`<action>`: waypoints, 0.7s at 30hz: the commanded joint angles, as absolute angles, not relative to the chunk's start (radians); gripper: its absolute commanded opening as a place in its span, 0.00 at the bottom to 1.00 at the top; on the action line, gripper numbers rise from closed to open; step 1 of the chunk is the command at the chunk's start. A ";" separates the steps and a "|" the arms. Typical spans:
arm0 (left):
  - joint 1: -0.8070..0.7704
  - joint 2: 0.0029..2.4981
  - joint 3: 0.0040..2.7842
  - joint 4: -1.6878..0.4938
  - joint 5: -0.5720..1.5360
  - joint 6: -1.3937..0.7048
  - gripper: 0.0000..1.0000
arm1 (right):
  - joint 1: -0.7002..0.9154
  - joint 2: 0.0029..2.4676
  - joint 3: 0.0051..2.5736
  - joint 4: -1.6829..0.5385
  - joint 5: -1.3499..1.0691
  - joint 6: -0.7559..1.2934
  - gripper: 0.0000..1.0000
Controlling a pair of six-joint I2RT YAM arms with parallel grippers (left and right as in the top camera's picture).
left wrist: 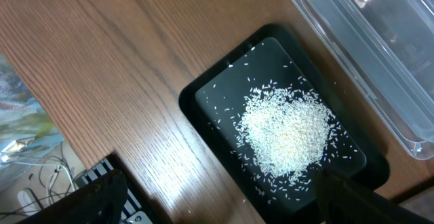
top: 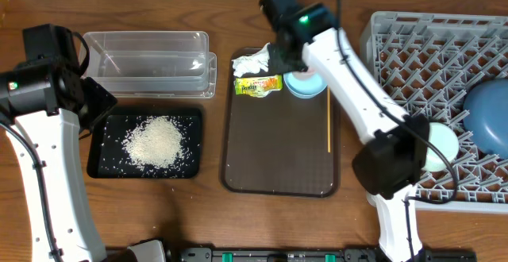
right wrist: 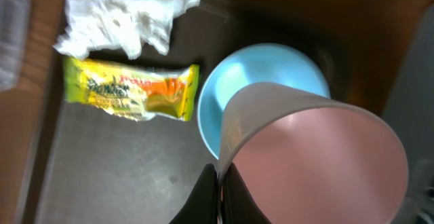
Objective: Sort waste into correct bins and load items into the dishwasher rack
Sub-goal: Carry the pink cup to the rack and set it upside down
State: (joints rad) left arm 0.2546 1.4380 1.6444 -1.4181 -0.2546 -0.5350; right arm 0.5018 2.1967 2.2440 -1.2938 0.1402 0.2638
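Currently the right gripper (right wrist: 218,183) pinches the rim of the small pink plastic cup (right wrist: 319,163), likely light, stiff and slippery, while the left gripper (left wrist: 227,200) hangs open.

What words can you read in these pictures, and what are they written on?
Snack wrapper: green and red printed words, too blurred to read.
Pink cup, light blue bowl, tissue: no writing shows.

txt: none legible | snack wrapper (right wrist: 129,89) print too blurred
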 commanded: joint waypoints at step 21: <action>0.259 1.431 1.647 -1.425 -0.271 -0.536 0.90 | -0.362 1.990 2.177 -1.697 -0.863 -0.236 0.01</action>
State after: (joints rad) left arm 0.2546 1.4380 1.6444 -1.4181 -0.2546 -0.5350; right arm -0.3073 1.9961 2.2307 -1.6932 -0.7143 -0.1005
